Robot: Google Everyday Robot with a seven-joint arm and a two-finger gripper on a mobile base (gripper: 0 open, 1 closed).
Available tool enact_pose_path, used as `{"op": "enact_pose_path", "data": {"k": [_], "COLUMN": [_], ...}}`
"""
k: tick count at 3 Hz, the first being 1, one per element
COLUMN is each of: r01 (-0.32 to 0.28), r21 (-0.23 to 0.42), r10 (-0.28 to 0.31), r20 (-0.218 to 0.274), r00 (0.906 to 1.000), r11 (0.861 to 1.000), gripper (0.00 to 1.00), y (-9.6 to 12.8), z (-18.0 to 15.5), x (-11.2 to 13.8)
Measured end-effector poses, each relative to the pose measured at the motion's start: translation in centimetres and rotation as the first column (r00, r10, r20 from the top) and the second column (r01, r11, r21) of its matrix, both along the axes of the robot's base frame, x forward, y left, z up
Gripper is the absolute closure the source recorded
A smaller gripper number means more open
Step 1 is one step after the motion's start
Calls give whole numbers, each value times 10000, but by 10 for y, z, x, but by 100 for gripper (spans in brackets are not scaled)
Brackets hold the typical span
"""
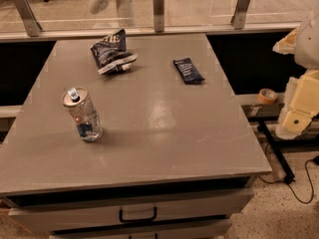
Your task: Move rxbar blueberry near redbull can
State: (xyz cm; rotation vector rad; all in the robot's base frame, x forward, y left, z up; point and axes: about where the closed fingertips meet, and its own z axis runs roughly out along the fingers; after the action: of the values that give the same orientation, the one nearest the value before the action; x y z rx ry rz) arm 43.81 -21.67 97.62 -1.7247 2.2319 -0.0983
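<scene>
The rxbar blueberry point(188, 70) is a flat dark navy wrapper lying on the grey table point(164, 133), far right of centre. The redbull can point(82, 114) is a slim silver can with blue and red markings, standing near the table's left side, pull-tab up. The bar and the can are well apart. My gripper point(298, 103) shows as cream-coloured parts at the right edge of the view, off the table and to the right of the bar. It holds nothing that I can see.
A bigger, puffy dark blue chip bag point(110, 51) lies at the far left of the table. A glass railing with metal posts point(158, 4) runs behind the table. A tape roll point(268, 95) sits on a ledge at the right. Drawers point(137, 214) are below the front edge.
</scene>
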Motion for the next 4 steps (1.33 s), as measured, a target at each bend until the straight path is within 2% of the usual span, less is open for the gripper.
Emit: {"op": "enact_pose_path", "data": {"k": [1,2,3,4], "r01": [1,513,1678,3187], "r21": [2,974,2793,4110], "r10": [-1,-546,-1909,-3672], "r20": [3,318,573,427], "r00": [10000,9980,9799,9291], "r11": [10000,9939,9454,8541], "gripper": [0,0,0,0], "y": [0,2,9,13], "z": [0,0,-3,-8], "x": [0,13,47,99]}}
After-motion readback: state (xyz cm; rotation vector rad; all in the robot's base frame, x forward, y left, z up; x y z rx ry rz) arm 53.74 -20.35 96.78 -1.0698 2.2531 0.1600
